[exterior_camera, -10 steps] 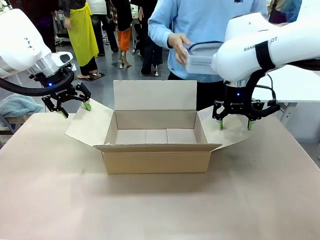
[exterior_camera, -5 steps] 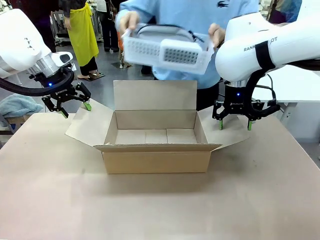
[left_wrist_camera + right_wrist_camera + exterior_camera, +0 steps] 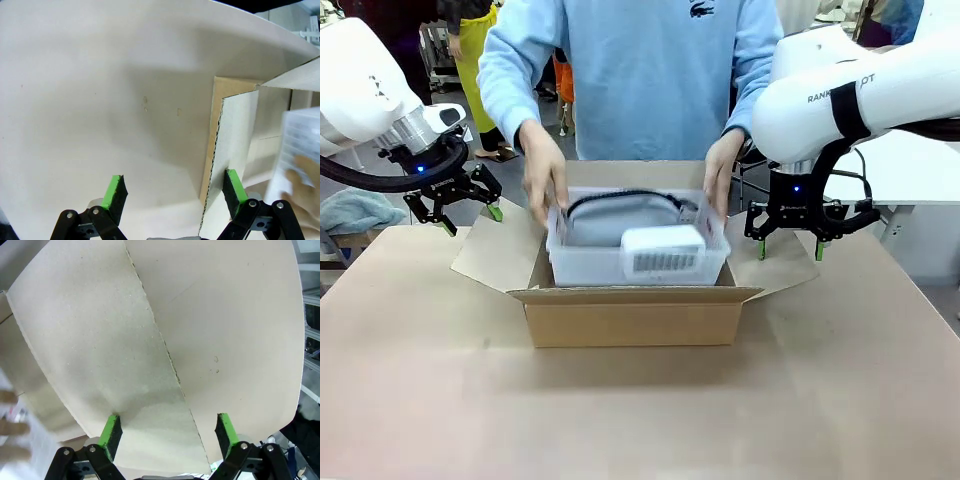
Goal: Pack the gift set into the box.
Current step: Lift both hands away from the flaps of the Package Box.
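Robot's left hand (image 3: 473,220). Gapes wide, grips nothing, hangs just above the outer part of the left flap (image 3: 495,250) of the box (image 3: 630,320). From the left wrist view (image 3: 175,195), straddles that flap's (image 3: 235,135) corrugated edge, one green pad over cardboard, the other over bare tabletop (image 3: 100,100). Touching or just clear: cannot tell.

Middle: gift set (image 3: 585,265). Sits partway down in the open box, upper part above the rim, black strap handle (image 3: 620,215) uppermost. Held at one short end by the person's hand (image 3: 545,180), at the opposite end by the person's other hand (image 3: 720,170). Lies with its long axis along the box's length, that is, on the line from one robot hand to the other. Whether bottomed out: hidden by the front wall.

Robot's right hand (image 3: 789,250). Likewise opened wide and empty, fingers pointing down over the right flap (image 3: 760,272). From the right wrist view (image 3: 168,432), spans the flap's (image 3: 90,340) edge, tabletop (image 3: 235,315) beyond.

Probably next: seating the case, then folding flaps. Lies inward of both robot hands, to the right of the left one and to the left of the right one; looks about equally near to each, the right perhaps slightly nearer.
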### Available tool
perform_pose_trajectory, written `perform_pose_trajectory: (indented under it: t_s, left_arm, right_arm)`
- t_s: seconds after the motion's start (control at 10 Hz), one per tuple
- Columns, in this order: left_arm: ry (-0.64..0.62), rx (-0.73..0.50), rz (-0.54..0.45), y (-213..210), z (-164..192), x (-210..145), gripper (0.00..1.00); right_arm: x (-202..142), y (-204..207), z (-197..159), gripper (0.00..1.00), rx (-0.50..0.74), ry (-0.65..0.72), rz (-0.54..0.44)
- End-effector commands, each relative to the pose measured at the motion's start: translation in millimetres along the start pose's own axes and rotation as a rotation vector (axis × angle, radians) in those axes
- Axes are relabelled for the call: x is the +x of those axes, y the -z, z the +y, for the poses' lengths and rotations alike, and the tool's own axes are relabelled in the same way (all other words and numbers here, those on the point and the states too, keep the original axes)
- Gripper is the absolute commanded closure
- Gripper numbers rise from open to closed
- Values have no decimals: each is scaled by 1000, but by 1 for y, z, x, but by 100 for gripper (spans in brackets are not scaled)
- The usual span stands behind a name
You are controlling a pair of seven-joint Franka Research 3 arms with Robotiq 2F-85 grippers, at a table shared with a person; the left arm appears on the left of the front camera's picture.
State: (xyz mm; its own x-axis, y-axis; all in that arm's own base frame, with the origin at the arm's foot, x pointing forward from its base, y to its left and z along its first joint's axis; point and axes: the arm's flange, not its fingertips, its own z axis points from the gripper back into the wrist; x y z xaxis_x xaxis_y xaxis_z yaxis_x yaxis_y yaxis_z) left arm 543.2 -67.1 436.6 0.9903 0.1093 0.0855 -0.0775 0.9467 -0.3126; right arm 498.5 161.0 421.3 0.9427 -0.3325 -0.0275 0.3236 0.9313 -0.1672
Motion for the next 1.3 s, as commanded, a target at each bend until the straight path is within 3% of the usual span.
perform_pose_trajectory:
  t_s: [0.0,1.0,1.1,1.2]
  left_arm:
    - [-9,13,-6,-2,-1,-1,0]
    - [-9,13,-6,-2,-1,-1,0]
    - [0,0,0,0,0,0,0]
    - [97,-143,72,-34,9,-15,0]
  right_arm:
    - [0,-1,-1,0,-19,-11,-14]
    - [0,0,0,0,0,0,0]
    - [1,2,4,0,-12,-117,-6]
    - [0,-23,-20,0,150,-187,8]
